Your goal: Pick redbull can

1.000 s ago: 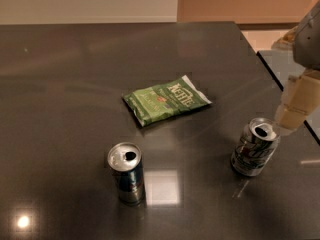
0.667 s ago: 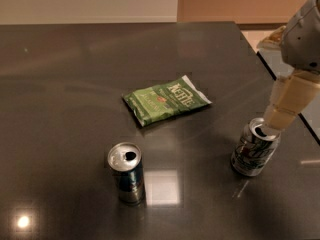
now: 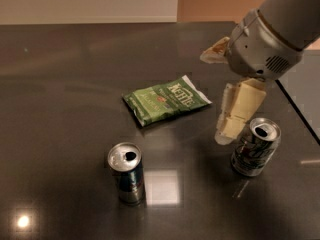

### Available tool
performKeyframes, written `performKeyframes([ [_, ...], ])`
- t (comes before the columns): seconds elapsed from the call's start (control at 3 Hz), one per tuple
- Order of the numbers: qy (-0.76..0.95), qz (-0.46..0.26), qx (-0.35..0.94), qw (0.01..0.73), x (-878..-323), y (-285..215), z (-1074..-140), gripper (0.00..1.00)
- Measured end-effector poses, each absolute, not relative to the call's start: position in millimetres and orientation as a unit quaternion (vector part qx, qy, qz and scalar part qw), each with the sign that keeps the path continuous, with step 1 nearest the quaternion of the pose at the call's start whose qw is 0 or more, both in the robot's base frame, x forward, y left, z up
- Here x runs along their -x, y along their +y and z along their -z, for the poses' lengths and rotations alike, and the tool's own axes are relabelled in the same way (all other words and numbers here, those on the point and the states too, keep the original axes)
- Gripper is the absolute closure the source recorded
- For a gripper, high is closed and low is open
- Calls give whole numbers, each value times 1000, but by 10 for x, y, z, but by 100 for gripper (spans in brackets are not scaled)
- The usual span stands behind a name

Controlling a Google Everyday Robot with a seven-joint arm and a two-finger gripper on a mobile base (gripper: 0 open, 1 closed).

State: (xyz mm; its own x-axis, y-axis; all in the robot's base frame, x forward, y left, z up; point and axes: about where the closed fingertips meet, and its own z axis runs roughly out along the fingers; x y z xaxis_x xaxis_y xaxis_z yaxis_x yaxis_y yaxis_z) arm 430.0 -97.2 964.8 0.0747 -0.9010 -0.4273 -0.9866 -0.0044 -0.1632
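The redbull can point(image 3: 127, 173) is slim, dark blue and silver, with an opened silver top. It stands upright near the front of the dark table point(image 3: 60, 99), left of centre. My gripper point(image 3: 215, 95) hangs from the arm at the upper right, above the table between the green chip bag and the patterned can. It is well to the right of the redbull can and farther back. Its cream fingers point(image 3: 234, 111) are spread apart and hold nothing.
A wider white-green-black patterned can point(image 3: 255, 147) stands upright just right of the lower finger. A green chip bag point(image 3: 165, 100) lies flat in the middle of the table. The table's right edge point(image 3: 300, 109) runs close behind the patterned can.
The arm has moved left and further into view. The gripper went from over the patterned can to just left of it. The cans and the bag have not moved.
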Motion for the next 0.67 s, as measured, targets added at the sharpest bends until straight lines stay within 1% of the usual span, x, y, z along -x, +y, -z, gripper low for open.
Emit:
performKeyframes([
  [0.33, 631, -153, 730, 215, -4121, -519, -9526, 0],
  [0.67, 600, -195, 744, 220, -3914, -199, -9397, 0],
])
